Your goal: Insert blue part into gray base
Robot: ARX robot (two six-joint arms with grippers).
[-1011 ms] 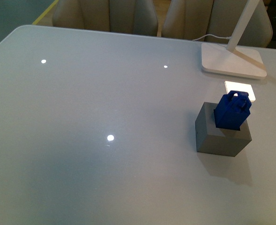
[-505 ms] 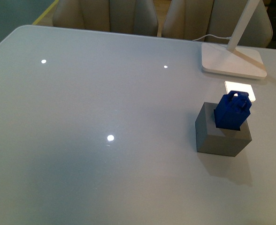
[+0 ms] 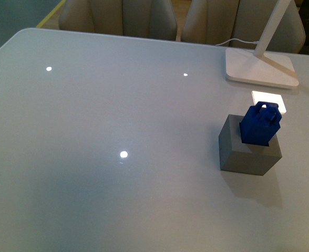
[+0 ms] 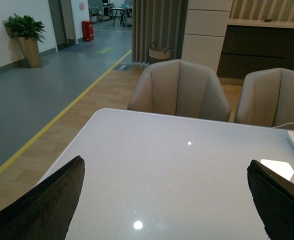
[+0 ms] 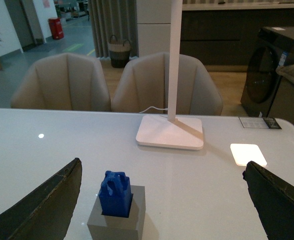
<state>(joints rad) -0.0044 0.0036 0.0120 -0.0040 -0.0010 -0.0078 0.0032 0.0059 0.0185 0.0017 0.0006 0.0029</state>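
The blue part (image 3: 260,125) stands in the square hole of the gray base (image 3: 247,151) at the table's right side, its upper half and loop handle sticking out. Both also show in the right wrist view, the blue part (image 5: 115,194) in the gray base (image 5: 117,221). My right gripper (image 5: 163,200) is open and empty, well back from the base, its dark fingers (image 5: 49,210) at the frame's sides. My left gripper (image 4: 169,200) is open and empty over bare table. Neither arm shows in the front view.
A white lamp base (image 3: 260,68) with a slanted arm and cable stands at the back right, with a bright light patch (image 3: 269,101) on the table just behind the gray base. Beige chairs (image 3: 117,18) line the far edge.
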